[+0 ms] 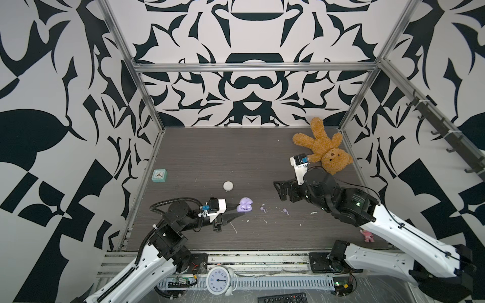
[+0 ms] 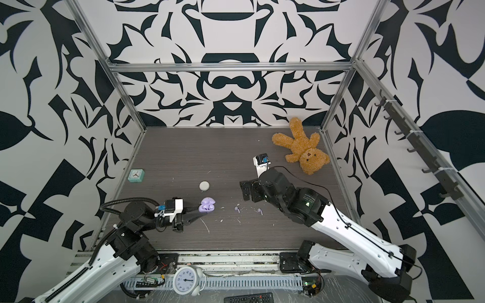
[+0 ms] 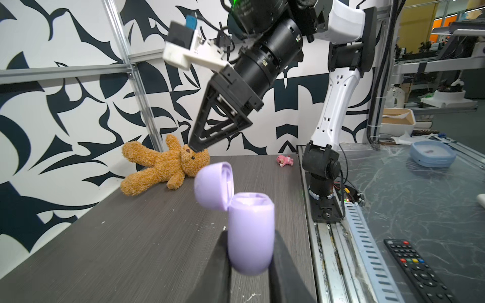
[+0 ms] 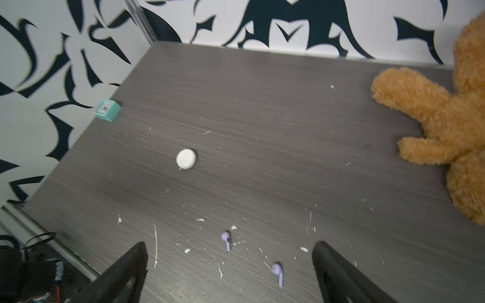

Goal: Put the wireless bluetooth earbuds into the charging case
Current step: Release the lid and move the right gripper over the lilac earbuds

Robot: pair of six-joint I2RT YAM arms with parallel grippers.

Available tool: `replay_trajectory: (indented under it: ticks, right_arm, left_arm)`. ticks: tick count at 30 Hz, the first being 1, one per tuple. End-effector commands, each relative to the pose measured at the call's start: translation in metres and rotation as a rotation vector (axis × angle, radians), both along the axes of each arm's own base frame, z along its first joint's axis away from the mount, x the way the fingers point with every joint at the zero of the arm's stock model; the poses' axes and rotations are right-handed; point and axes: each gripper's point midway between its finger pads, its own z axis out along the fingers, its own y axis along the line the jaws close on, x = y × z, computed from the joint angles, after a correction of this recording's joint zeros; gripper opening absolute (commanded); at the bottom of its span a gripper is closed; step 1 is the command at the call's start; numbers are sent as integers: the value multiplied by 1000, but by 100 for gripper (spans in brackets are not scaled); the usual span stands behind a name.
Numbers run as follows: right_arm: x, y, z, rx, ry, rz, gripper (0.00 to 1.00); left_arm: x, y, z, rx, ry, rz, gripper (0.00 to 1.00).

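Top views: the left claw (image 1: 240, 213) is clamped on the purple charging case (image 1: 244, 205), whose lid stands open, near the middle of the worktop (image 1: 210, 147). To the right of the case and apart from it, the first purple earbud (image 1: 262, 209) and the second purple earbud (image 1: 285, 211) lie loose among white flecks. The right claw (image 1: 282, 191) hangs over the worktop near them, jaws spread wide and holding nothing. A closed white case (image 1: 228, 186) sits behind the purple one. A teddy bear (image 1: 322, 147) lies in the far right corner.

Left wrist view: black fingers (image 3: 217, 262) press both sides of the purple charging case (image 3: 250, 236), which is upright with its lid tipped back. It is held well clear of the worktop.

Right wrist view: both earbuds lie on their sides in front of the right claw (image 4: 230, 245), the first purple earbud (image 4: 226, 240) and the second purple earbud (image 4: 277, 272). They are well apart from the white case (image 4: 186, 159).
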Motion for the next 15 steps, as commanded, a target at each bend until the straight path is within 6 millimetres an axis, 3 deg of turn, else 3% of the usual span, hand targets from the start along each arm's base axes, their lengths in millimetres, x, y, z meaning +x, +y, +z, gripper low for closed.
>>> replay_trajectory:
  ticks: [1,7,15]
  right_arm:
    - [-5,-19,-40,-68,115,-95,99]
    - [-5,-18,-99,-183,272,-139,86]
    - [-6,-25,-152,-327,379,-165,68]
  left_arm:
    - [3,3,-2,1,-36,36,0]
    - [3,5,0,-12,-39,43,0]
    - [0,5,2,-18,-46,31,0]
